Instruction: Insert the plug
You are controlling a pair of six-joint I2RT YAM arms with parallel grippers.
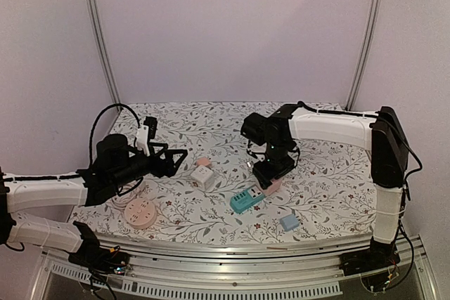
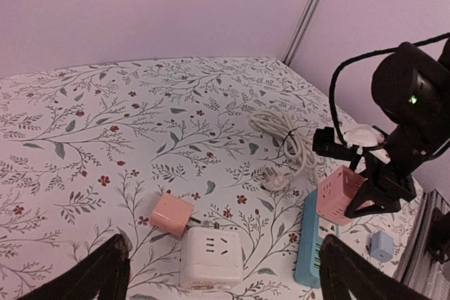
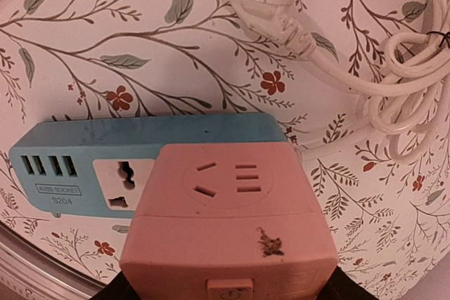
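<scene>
While its two fingers press on either side of a pink socket cube (image 3: 228, 237), the right gripper (image 1: 270, 178) holds that cube low over one end of a blue power strip (image 3: 140, 152) (whether cube and strip touch, I cannot tell). Just past the strip, the white plug (image 3: 264, 5) lies flat on the flowered table (image 1: 330, 173), free of both grippers, with its cord (image 2: 278, 123) coiled beside it. The left gripper (image 1: 176, 161) hangs with its fingers wide apart and nothing between them, pointed at a white socket cube (image 2: 211, 258) that has a smaller pink block (image 2: 172, 216) just beside it. Close to the left arm sits a round pink socket (image 1: 139, 212), and a small blue block (image 1: 288, 222) lies near the front edge.
</scene>
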